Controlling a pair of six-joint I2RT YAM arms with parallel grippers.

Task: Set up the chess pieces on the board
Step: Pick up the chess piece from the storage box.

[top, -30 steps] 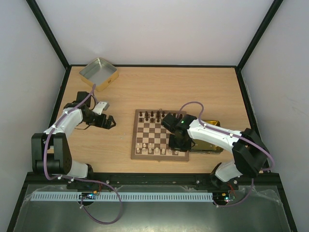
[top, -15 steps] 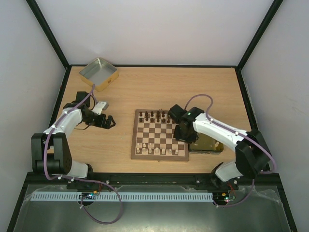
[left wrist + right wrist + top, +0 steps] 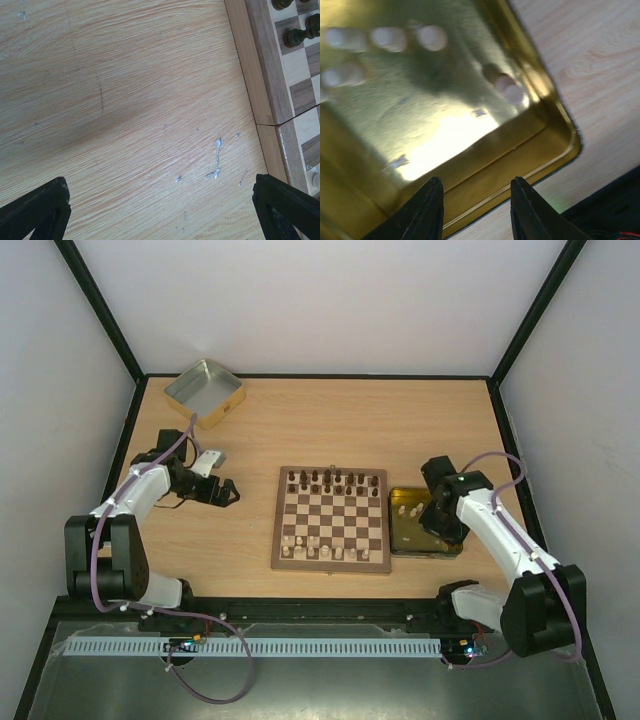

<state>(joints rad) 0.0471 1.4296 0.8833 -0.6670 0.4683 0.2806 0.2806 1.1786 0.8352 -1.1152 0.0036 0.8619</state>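
Observation:
The board (image 3: 330, 521) lies mid-table, with dark chess pieces (image 3: 333, 478) along its far row and pale ones (image 3: 322, 547) on its near rows. My right gripper (image 3: 438, 521) hangs over a gold tin tray (image 3: 404, 537) just right of the board. In the right wrist view it (image 3: 476, 201) is open and empty above the tray's rim (image 3: 555, 117), and several blurred pale pieces (image 3: 386, 38) lie inside. My left gripper (image 3: 227, 494) hangs open over bare wood left of the board. Its wrist view shows the board's frame (image 3: 264, 80) and dark pieces (image 3: 295, 36).
A silver tin (image 3: 205, 393) stands at the back left corner of the table. Black frame posts and white walls close in the table on three sides. Scratches mark the wood (image 3: 216, 160) between my left fingers.
My right arm has swung from over the board's right side to above the gold tray, and its jaws have widened. The left arm has not moved.

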